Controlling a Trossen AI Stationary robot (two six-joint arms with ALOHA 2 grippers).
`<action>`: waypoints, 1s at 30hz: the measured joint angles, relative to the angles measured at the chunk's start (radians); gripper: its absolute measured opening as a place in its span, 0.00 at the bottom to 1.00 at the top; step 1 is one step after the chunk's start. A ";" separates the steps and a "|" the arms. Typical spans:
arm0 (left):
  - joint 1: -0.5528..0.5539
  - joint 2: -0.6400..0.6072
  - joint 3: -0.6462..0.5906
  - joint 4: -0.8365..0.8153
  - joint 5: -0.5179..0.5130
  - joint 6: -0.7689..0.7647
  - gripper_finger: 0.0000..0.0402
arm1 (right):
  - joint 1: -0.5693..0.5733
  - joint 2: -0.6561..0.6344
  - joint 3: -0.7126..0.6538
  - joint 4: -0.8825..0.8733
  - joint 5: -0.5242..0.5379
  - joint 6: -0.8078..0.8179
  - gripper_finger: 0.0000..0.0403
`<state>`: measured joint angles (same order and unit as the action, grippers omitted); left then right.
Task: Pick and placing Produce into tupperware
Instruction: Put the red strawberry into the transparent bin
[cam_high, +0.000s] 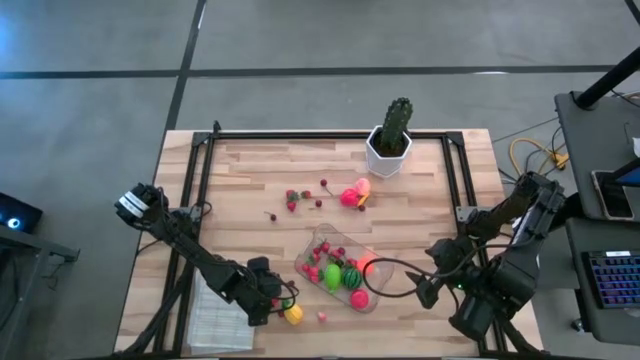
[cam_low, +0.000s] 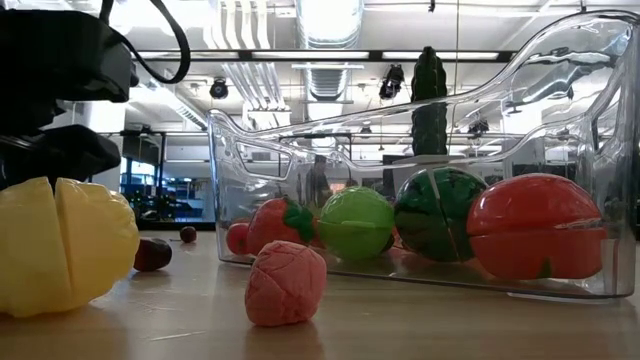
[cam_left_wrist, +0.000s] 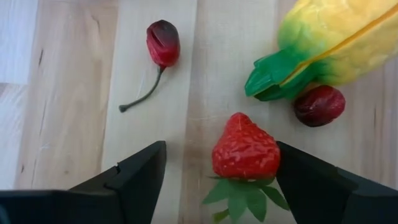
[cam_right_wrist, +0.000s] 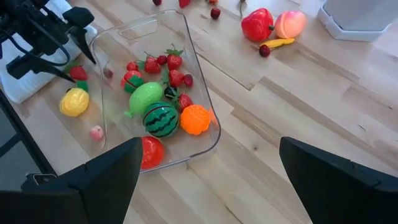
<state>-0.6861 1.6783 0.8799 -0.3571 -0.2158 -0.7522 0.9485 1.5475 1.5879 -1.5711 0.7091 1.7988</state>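
High view: a clear tupperware (cam_high: 322, 240) lies slanted on the near centre of the wooden table (cam_high: 250, 190). Inside sit a lime-green fruit (cam_high: 332, 276), a striped green melon ball (cam_high: 352, 276), an orange piece (cam_right_wrist: 196, 119), a red tomato-like piece (cam_high: 359, 297) in the near corner, and several small red strawberries (cam_high: 313, 272) towards the far end.

Left to right across the table: a white ribbed cloth (cam_high: 215, 320) lies at the near left edge. The left gripper (cam_left_wrist: 214, 168) hangs low just right of it, fingers spread apart, a strawberry (cam_left_wrist: 245, 149) lying on the wood between the fingers but not clamped. Just beyond it lie a cherry with its stem (cam_left_wrist: 161, 43), a darker cherry (cam_left_wrist: 319, 104), and a yellow lemon-like fruit with a green leaf (cam_left_wrist: 336, 43). A small pink piece (cam_high: 322, 316) sits just beside the tupperware's near left wall, outside it.

On the far side of the table loose red berries (cam_high: 292, 198) are scattered; to their right a red pepper-like piece (cam_right_wrist: 257, 23), a peach (cam_right_wrist: 290, 23) and a small yellow piece (cam_right_wrist: 277, 43) cluster together. A cactus in a white pot (cam_high: 390, 140) stands at the far edge.

The right gripper (cam_right_wrist: 208, 168) waits above the near right of the table, fingers wide apart, holding nothing.
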 joint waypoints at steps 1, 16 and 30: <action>0.000 -0.001 0.000 0.000 -0.001 0.001 0.66 | 0.000 0.000 0.000 0.000 0.000 0.000 0.92; 0.000 -0.011 0.012 0.007 0.000 0.001 0.34 | 0.000 0.000 0.000 0.000 0.000 -0.001 0.92; 0.015 -0.273 0.039 -0.089 -0.048 0.005 0.33 | 0.000 -0.011 0.000 0.000 -0.012 -0.125 0.92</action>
<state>-0.6715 1.4048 0.9187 -0.4462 -0.2637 -0.7475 0.9485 1.5363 1.5875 -1.5708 0.6974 1.6740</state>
